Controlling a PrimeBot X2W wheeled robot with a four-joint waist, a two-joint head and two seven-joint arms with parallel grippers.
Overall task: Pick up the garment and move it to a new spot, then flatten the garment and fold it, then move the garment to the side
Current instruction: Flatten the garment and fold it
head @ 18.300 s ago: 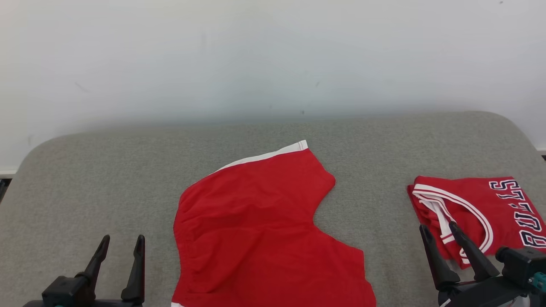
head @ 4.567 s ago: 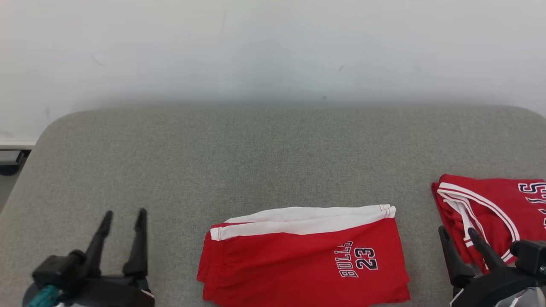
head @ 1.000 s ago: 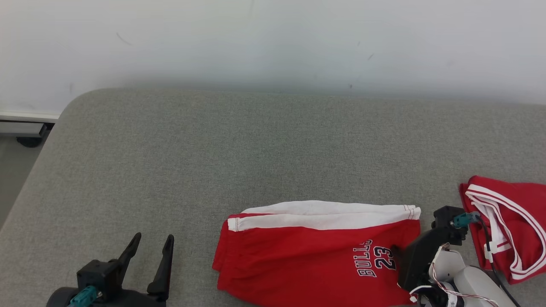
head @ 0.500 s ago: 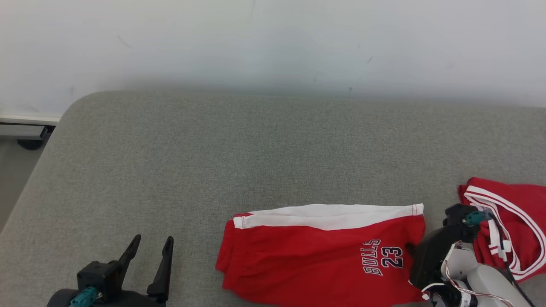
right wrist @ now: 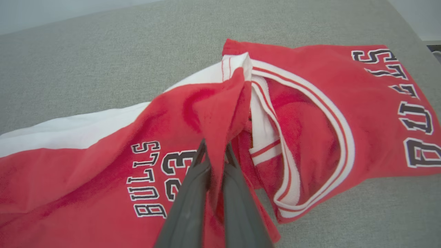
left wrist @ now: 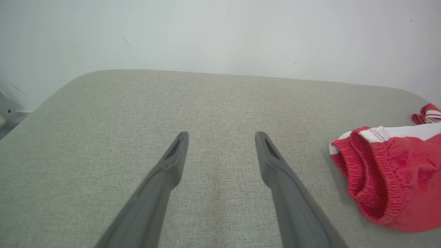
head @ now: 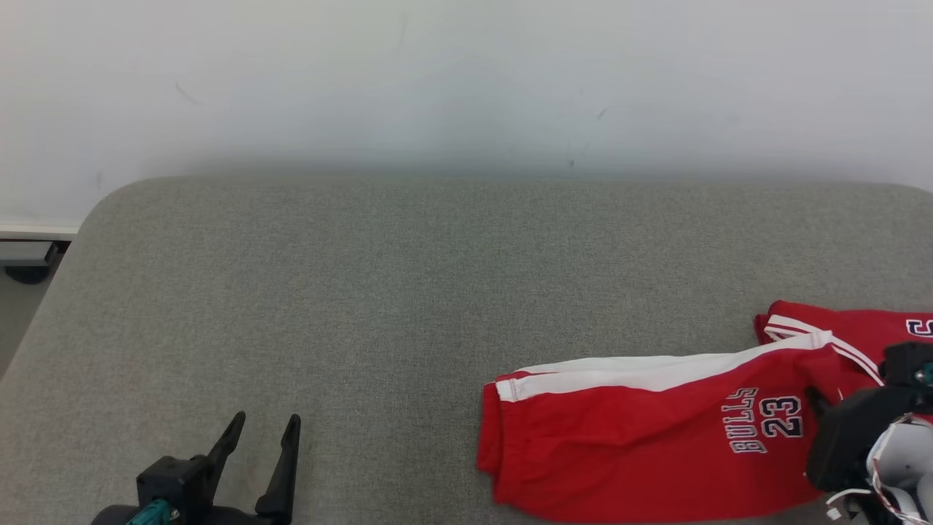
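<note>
The garment [head: 641, 437] is a pair of folded red shorts with a white side stripe and "BULLS 23" print, lying at the front right of the grey padded surface [head: 364, 292]. My right gripper [right wrist: 213, 150] is shut on a pinched ridge of red cloth at the garment's [right wrist: 86, 165] right edge, which is lifted. In the head view the right gripper [head: 815, 399] sits at that same edge. My left gripper [head: 264, 423] stands open and empty at the front left, well apart from the garment [left wrist: 386, 182]. Between the left gripper's [left wrist: 222, 137] fingers lies bare surface.
A second red jersey [head: 867, 335] with white trim and "BULLS" lettering lies at the far right, its collar [right wrist: 293, 137] partly under the garment's lifted edge. A white wall stands behind. The surface's rounded left edge [head: 44, 306] drops to the floor.
My right gripper has shut on the garment's right edge and dragged it right, so it now overlaps the jersey. The head camera has shifted too. The left gripper stays open.
</note>
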